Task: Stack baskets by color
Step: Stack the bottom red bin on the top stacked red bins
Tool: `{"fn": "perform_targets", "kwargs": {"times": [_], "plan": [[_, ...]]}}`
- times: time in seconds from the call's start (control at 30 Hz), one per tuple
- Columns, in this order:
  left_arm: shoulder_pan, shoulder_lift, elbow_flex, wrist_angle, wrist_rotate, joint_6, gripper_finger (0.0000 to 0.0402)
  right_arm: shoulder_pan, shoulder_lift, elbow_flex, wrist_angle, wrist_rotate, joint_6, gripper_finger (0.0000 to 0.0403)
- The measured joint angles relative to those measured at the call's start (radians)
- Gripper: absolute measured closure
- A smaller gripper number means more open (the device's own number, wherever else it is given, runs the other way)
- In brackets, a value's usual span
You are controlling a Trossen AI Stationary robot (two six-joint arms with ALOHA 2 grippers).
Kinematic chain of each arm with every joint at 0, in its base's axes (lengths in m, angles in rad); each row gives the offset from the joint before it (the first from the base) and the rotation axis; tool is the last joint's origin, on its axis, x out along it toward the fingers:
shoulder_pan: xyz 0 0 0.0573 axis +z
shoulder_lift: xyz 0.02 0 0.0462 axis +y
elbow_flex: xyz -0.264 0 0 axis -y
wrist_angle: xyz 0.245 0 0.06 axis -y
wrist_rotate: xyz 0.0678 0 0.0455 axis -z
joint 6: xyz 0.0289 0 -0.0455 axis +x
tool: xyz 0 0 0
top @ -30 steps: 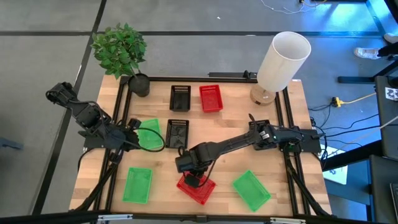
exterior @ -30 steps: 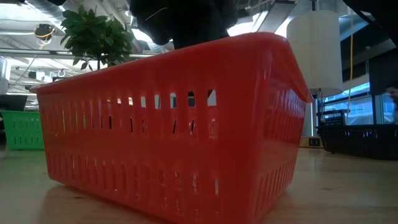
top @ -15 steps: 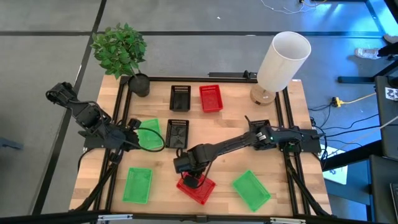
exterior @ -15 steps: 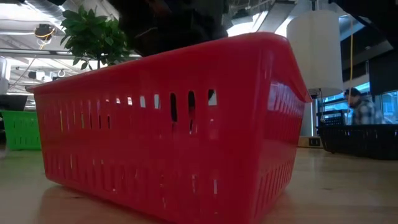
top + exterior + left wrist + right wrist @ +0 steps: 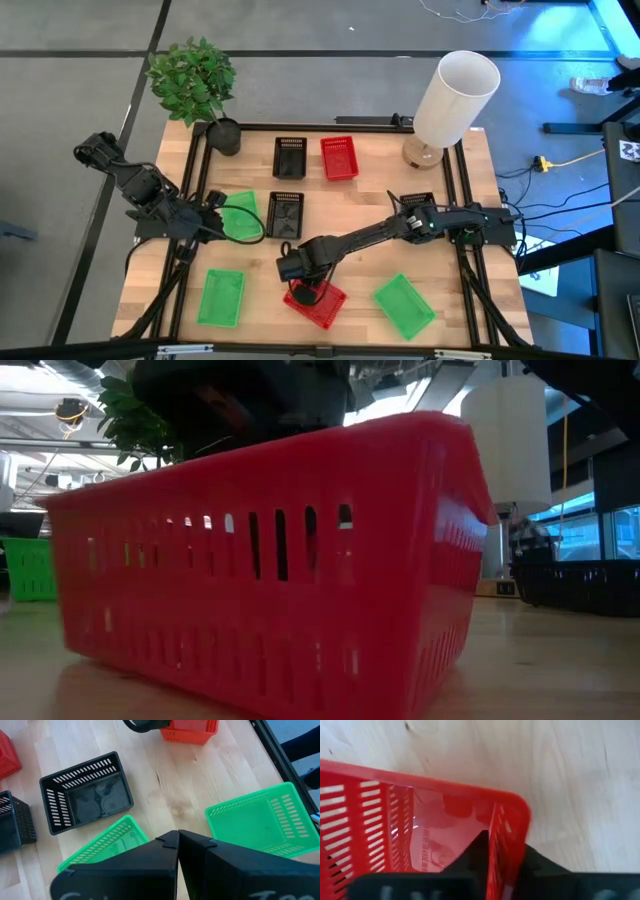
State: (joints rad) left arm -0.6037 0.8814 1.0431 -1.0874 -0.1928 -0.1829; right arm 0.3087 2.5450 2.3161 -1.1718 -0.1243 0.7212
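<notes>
two black baskets (image 5: pixel 288 185) beyond red basket (image 5: pixel 318 300).

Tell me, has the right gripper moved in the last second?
Yes. The right gripper slid slightly left, away from the lamp, over the red basket.

No legible text anywhere.

bare wood (image 5: pixel 440 225) right of centre, lamp (image 5: pixel 452 97) blocking far-right corner
</notes>
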Motion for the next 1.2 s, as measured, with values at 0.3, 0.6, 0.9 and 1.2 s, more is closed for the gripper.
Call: {"fn": "perform_targets", "kwargs": {"times": [0.3, 0.6, 0.9, 1.2], "plan": [[0.000, 0.000, 0.000, 0.000, 0.000, 0.001, 0.0401, -0.019, -0.008, 0.000, -0.009, 0.000, 0.055, 0.0399], [0.000, 0.000, 0.000, 0.000, -0.018, -0.001, 0.0401, -0.035, -0.105, 0.014, -0.107, 0.118, 0.111, 0.0401], [0.000, 0.000, 0.000, 0.000, -0.061, -0.002, 0.0401, -0.067, -0.217, 0.038, -0.291, 0.271, 0.259, 0.0402], [0.000, 0.000, 0.000, 0.000, -0.098, -0.002, 0.0401, -0.131, -0.298, 0.039, -0.350, 0.368, 0.295, 0.0403]]}}
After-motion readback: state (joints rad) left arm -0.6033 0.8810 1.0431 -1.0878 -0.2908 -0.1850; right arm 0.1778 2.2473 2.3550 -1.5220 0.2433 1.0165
